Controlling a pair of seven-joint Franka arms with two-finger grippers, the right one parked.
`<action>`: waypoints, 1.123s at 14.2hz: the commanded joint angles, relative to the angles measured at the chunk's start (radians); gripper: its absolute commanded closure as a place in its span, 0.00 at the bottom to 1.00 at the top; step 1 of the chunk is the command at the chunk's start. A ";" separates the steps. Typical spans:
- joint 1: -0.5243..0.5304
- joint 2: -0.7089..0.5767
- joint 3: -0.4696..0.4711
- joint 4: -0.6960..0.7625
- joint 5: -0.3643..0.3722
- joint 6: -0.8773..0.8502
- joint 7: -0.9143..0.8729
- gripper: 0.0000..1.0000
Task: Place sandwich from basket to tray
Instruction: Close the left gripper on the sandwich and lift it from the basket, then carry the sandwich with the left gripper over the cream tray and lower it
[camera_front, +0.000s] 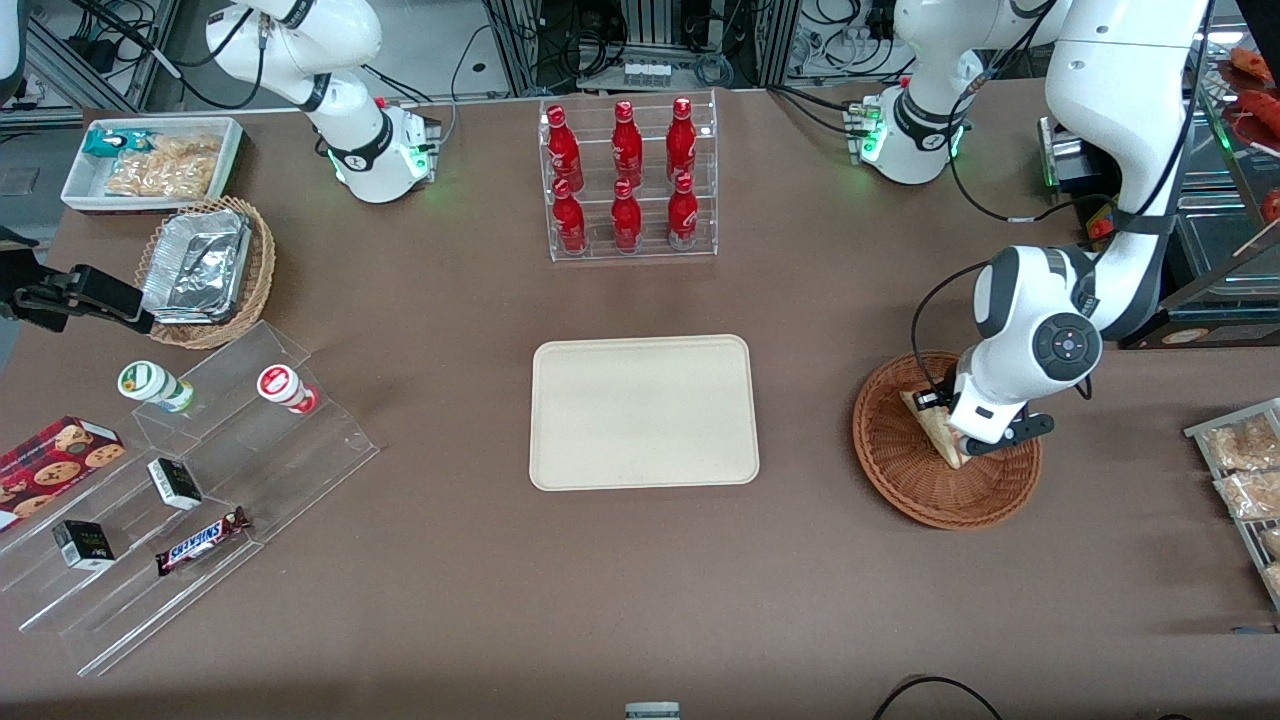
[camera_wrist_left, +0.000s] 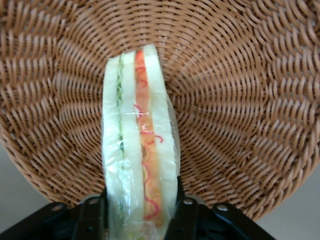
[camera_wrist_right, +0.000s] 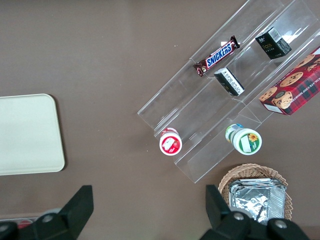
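The sandwich (camera_front: 932, 428), a wrapped wedge of white bread with red and green filling, stands on edge in the reddish-brown wicker basket (camera_front: 900, 475) toward the working arm's end of the table. My left gripper (camera_front: 952, 442) reaches down into the basket and is shut on the sandwich. In the left wrist view the sandwich (camera_wrist_left: 140, 145) sits squeezed between the two black fingers (camera_wrist_left: 92, 220) of the gripper (camera_wrist_left: 141, 216), with the basket weave (camera_wrist_left: 240, 100) beneath. The cream tray (camera_front: 642, 412) lies flat mid-table, beside the basket, with nothing on it; its corner is the tray (camera_wrist_right: 27, 134) in the right wrist view.
A clear rack of red bottles (camera_front: 628, 180) stands farther from the front camera than the tray. Toward the parked arm's end are a clear stepped shelf with snacks (camera_front: 200, 480), a tan basket of foil containers (camera_front: 205, 270) and a white snack bin (camera_front: 150, 165). Snack packets (camera_front: 1245, 470) lie beside the basket.
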 joint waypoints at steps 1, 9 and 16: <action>-0.002 -0.037 0.007 0.023 -0.007 -0.026 0.006 0.95; -0.051 -0.055 -0.154 0.243 -0.013 -0.298 -0.019 0.93; -0.278 0.095 -0.257 0.388 -0.088 -0.283 -0.137 0.91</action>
